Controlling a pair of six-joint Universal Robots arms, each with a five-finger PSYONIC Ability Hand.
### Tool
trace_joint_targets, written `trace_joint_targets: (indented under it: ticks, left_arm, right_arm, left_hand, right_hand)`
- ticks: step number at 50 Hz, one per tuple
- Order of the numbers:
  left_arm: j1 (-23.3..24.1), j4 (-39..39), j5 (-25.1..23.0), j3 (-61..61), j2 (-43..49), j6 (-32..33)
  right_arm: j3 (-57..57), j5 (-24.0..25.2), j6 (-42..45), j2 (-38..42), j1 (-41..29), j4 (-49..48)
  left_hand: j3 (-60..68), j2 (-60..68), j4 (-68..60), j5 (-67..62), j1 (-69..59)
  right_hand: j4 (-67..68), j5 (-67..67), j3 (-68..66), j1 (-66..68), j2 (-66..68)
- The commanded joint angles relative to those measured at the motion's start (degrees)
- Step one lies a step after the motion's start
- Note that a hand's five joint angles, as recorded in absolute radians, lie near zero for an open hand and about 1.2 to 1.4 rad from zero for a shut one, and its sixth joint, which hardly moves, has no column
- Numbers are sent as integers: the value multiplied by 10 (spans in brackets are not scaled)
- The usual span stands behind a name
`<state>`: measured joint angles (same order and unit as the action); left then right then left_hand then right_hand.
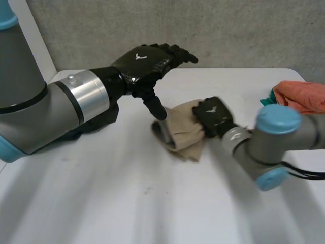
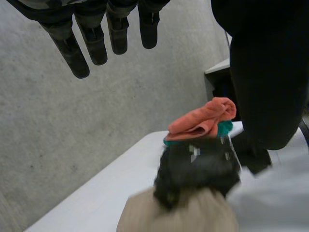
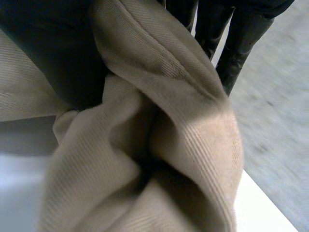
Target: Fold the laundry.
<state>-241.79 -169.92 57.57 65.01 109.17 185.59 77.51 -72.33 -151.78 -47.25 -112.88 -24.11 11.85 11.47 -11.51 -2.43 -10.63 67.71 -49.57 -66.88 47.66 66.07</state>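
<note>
White table (image 1: 101,203) is being backed by a grey concrete wall (image 1: 228,30). A crumpled beige cloth (image 1: 185,132) is being moved near the table's middle, and its 3 o'clock side is being grasped by the right hand (image 1: 213,116). In the right wrist view a fold of the cloth is being pinched between the thumb (image 3: 53,58) and the fingers (image 3: 231,48). The left hand (image 1: 144,63) is being held above the table at about 10 o'clock from the cloth, released, with its fingers (image 2: 91,43) straight and nothing in them. Its thumb is being pointed down at the cloth's 9 o'clock edge; whether contact is being made cannot be told. Well apart, at about 2 o'clock from the beige cloth, an orange cloth (image 1: 302,96) is being kept bunched at the table's edge, with a teal cloth (image 1: 267,97) just beside it.
</note>
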Motion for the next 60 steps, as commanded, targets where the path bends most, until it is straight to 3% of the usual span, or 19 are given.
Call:
trace_joint_targets:
  ticks: [1, 4, 10, 20, 25, 30, 39, 43, 60]
  left_arm:
    - [0, 0, -3, 29, -5, 4]
    - [4, 0, -3, 35, -7, 4]
    - [22, -1, 1, 37, -8, 3]
    - [24, -1, 2, 37, -15, 3]
    - [28, -1, 1, 35, -32, 3]
    - [31, -1, 2, 37, -35, 2]
    - [35, -1, 2, 41, -35, 3]
    - [35, -1, 2, 41, -35, 3]
    - [41, -2, 3, 40, -35, 2]
  right_arm:
    - [64, 85, 38, -64, 98, 3]
    - [57, 108, 39, -68, 126, -4]
    - [2, 104, 8, -103, 174, -54]
    - [-131, 96, -238, -132, 305, -130]
    - [-163, 112, -287, -103, 363, -134]
    - [-162, 150, -288, -60, 390, -134]
    - [-133, 296, -276, 52, 464, -162]
    - [-128, 334, -254, 91, 479, -168]
    - [-133, 338, -229, 82, 498, -171]
  left_hand:
    - [-18, -15, 15, 24, 6]
    - [-18, -15, 15, 24, 6]
    - [-18, -15, 15, 24, 6]
    - [-18, -15, 15, 24, 6]
    - [-18, -15, 15, 24, 6]
    - [-18, -15, 15, 24, 6]
    - [-18, -15, 15, 24, 6]
    - [-18, -15, 15, 24, 6]
    - [-18, -15, 15, 24, 6]
  right_hand:
    - [123, -204, -131, 323, 139]
    - [123, -204, -131, 323, 139]
    - [123, -204, -131, 323, 139]
    - [123, -204, -131, 323, 139]
    - [123, -204, -131, 323, 139]
    - [123, -204, -131, 323, 139]
    - [123, -204, -131, 323, 139]
    - [123, -204, -131, 323, 139]
    - [123, -204, -131, 323, 139]
